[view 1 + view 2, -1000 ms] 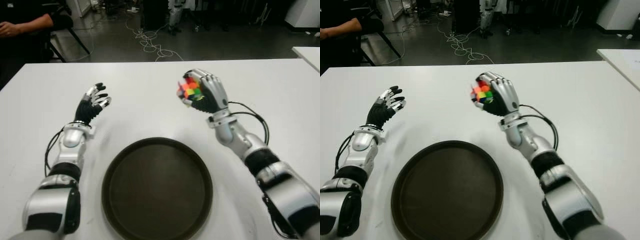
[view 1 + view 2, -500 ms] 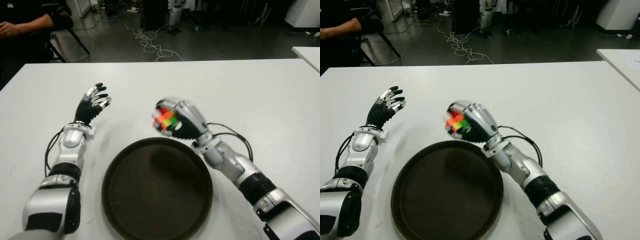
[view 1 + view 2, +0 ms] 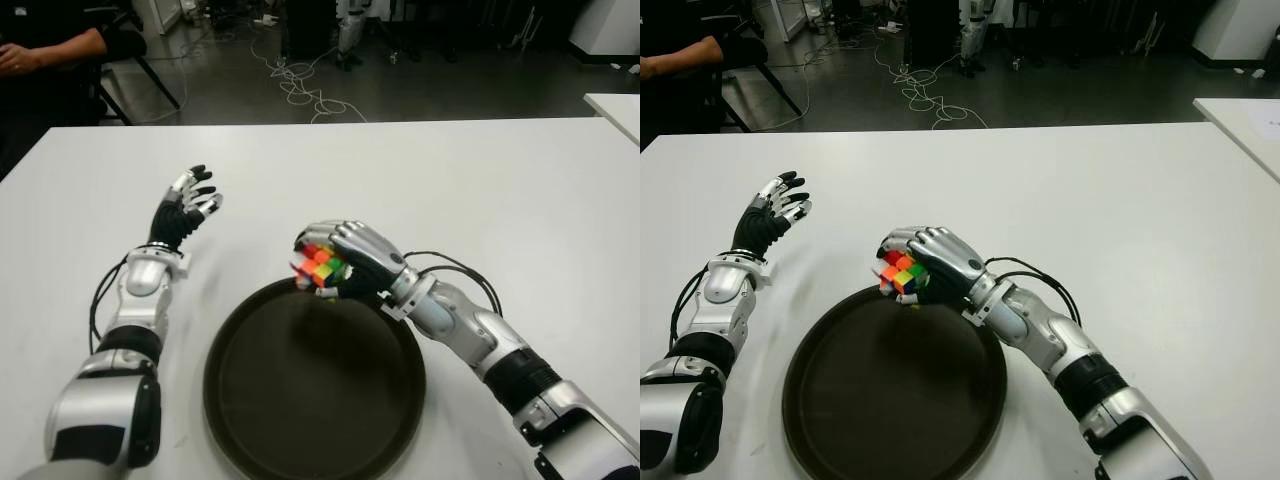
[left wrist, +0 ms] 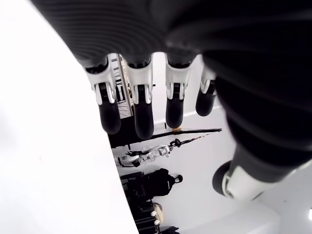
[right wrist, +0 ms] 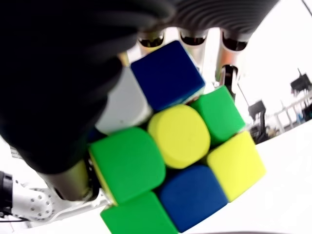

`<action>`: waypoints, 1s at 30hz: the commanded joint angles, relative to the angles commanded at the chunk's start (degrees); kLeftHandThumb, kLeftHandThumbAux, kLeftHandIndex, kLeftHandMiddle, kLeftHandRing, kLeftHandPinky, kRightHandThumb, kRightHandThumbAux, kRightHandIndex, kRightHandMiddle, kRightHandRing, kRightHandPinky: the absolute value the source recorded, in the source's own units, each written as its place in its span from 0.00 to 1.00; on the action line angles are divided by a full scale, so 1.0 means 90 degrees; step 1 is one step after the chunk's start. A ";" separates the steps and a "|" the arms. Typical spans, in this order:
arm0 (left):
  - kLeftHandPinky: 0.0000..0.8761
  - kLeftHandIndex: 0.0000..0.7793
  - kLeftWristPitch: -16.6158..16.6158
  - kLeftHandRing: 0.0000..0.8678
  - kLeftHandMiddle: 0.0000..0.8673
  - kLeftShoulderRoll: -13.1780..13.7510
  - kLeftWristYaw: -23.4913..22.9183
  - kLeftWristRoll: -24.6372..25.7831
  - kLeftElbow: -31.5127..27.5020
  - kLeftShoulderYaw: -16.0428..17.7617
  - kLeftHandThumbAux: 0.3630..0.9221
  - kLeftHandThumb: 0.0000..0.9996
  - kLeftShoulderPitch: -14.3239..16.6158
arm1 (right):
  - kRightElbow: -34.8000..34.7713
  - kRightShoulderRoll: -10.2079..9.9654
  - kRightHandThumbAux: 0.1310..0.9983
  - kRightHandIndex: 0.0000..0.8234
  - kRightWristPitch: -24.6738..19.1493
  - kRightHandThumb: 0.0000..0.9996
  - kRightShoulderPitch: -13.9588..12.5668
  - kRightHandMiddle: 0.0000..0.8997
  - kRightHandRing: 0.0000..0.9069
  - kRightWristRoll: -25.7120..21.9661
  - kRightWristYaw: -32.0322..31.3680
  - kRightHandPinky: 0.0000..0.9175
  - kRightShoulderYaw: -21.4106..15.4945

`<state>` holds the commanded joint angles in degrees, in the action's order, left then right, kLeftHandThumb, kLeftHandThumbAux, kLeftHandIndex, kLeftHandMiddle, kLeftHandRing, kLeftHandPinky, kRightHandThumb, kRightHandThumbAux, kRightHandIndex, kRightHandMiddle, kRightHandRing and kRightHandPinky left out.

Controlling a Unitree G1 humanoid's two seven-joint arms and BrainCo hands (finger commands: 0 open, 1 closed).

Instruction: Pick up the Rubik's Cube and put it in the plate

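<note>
1. Two hands are out over the white table (image 3: 520, 180), so start at the far left: at ten o'clock of the scene a person's arm (image 3: 50, 48) in a dark sleeve shows beside a chair, off the table.
2. Next, the left hand (image 3: 184, 212) sits at about ten o'clock from the plate (image 3: 250, 400), forearm laid out along the table, wrist bent up, palm facing inward. Its fingers (image 4: 141, 109) are spread and relaxed, black tips fanned apart, nothing in them.
3. Centre now: the plate, round, dark brown, with a raised rim, lies on the table closest to the robot, between the two forearms. Its inside is bare.
4. Over the plate's rim at twelve o'clock is the right hand (image 3: 345, 265). The forearm comes in from five o'clock, low and angled across the table, knuckles up, silver fingers curled down over the top.
5. Clamped in that right hand is the Rubik's Cube (image 3: 318, 268), its orange, red, yellow and green tiles peeking out on the hand's left side. It shows above the plate's far edge; I cannot tell whether it touches the plate.
6. Close up in the right wrist view, the Rubik's Cube (image 5: 170, 156) fills the palm with its layers twisted out of line: blue, green, yellow and white tiles.
7. No writing, brand or label can be read anywhere.
</note>
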<state>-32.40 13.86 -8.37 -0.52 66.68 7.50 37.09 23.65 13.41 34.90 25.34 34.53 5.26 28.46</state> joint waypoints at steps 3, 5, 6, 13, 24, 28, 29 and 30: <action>0.22 0.11 0.0012 0.18 0.17 0.0006 0.0001 -0.0004 -0.0005 -0.0003 0.56 0.21 0.0003 | -0.0065 -0.0035 0.70 0.50 0.0001 0.69 -0.0045 0.64 0.73 -0.0063 -0.0082 0.79 -0.0036; 0.22 0.11 0.0019 0.18 0.17 0.0008 0.0004 -0.0009 -0.0005 -0.0006 0.54 0.21 0.0003 | -0.0094 -0.0060 0.70 0.50 0.0010 0.69 -0.0075 0.65 0.74 -0.0098 -0.0120 0.79 -0.0056; 0.22 0.11 0.0022 0.18 0.17 0.0010 0.0003 -0.0011 -0.0002 -0.0007 0.54 0.21 0.0002 | -0.0106 -0.0074 0.70 0.50 0.0015 0.69 -0.0089 0.65 0.74 -0.0120 -0.0143 0.79 -0.0061; 0.21 0.11 0.0028 0.18 0.18 0.0009 0.0002 -0.0009 -0.0007 -0.0006 0.57 0.22 -0.0006 | -0.0136 -0.0160 0.70 0.50 -0.0009 0.69 -0.0163 0.65 0.74 -0.0076 -0.0193 0.79 -0.0018; 0.20 0.11 0.0035 0.19 0.19 -0.0018 0.0145 -0.0041 -0.0045 -0.0014 0.60 0.22 -0.0016 | -0.0093 -0.0156 0.70 0.50 -0.0079 0.69 -0.0155 0.66 0.74 0.0054 -0.0331 0.79 0.0017; 0.20 0.12 0.0059 0.19 0.20 -0.0025 0.0175 -0.0042 -0.0043 -0.0013 0.60 0.22 -0.0013 | -0.0080 -0.0186 0.70 0.50 -0.0066 0.69 -0.0178 0.65 0.73 -0.0017 -0.0411 0.78 0.0014; 0.20 0.12 0.0062 0.19 0.20 -0.0030 0.0178 -0.0037 -0.0048 -0.0009 0.60 0.22 -0.0014 | -0.0079 -0.0190 0.70 0.50 -0.0050 0.69 -0.0186 0.65 0.73 -0.0037 -0.0429 0.77 0.0014; 0.20 0.12 0.0063 0.19 0.20 -0.0034 0.0180 -0.0035 -0.0051 -0.0006 0.60 0.22 -0.0014 | -0.0079 -0.0193 0.70 0.50 -0.0040 0.69 -0.0192 0.64 0.72 -0.0049 -0.0442 0.77 0.0012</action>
<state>-31.83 13.55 -6.75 -0.84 66.22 7.45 36.97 22.94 11.67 34.54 23.61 34.09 1.28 28.56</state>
